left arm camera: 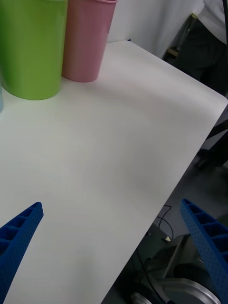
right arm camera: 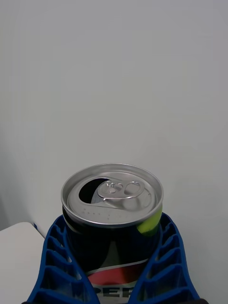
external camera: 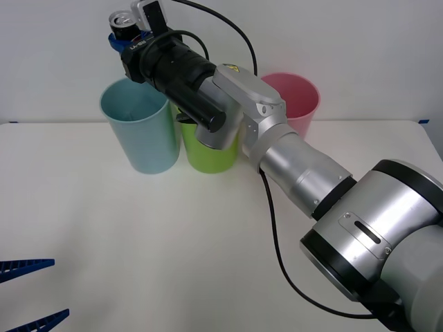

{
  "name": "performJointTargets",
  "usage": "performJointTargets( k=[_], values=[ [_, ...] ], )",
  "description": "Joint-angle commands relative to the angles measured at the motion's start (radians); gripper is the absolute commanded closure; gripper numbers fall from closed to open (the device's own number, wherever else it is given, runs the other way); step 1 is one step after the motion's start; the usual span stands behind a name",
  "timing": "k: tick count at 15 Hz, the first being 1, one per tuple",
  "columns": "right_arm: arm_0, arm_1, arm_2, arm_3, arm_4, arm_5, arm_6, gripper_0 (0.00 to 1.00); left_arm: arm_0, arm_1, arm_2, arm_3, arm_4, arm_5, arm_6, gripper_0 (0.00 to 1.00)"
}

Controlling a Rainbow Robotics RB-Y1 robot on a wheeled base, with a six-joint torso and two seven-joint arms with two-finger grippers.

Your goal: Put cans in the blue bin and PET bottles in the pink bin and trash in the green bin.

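Held high over the blue bin: one small can, upright, clamped between the ribbed blue fingers of the right pincer. Opened already, tab bent back over a dark mouth, so probably empty or nearly so, and therefore light. Thin-walled metal, stiff enough along its length yet easy to dent across the middle under a hard squeeze. Smooth painted skin, likely a little slippery against plastic; ribbed fingers wrapped round both sides of the body below the rim look like the right place to hold, as here. Possibly a few drops left inside, so best kept upright until over the bin.

On the label: dark body, a yellow-green patch near the rim, a red and white swirl lower down, and dark letters reading "PEP" before the fingers cut the word off; probably a Pepsi can. Small white lettering on the right wrist housing in the front view, too small to read.

Behind and beside the arm: green bin just beside the blue one, pink bin beyond, all three standing on the white table. Low at the near left corner of the table, left pincer hanging idle, fingers wide apart, nothing between them.
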Motion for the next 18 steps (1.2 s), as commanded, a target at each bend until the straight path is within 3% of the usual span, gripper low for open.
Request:
performJointTargets(
  k=[1, 8, 18],
  values=[
    [0.000, 0.000, 0.039, 0.007, -0.008, 0.000, -0.012, 1.00, 0.000, 0.000, 0.000, 0.000, 0.000, 0.000, 0.000, 0.00],
    [0.000, 0.000, 0.115, 0.007, -0.021, 0.009, -0.043, 1.00, 0.000, 0.000, 0.000, 0.000, 0.000, 0.000, 0.000, 0.00],
    [0.000, 0.000, 0.124, 0.007, -0.008, 0.050, -0.046, 1.00, 0.000, 0.000, 0.000, 0.000, 0.000, 0.000, 0.000, 0.00]
  ],
)
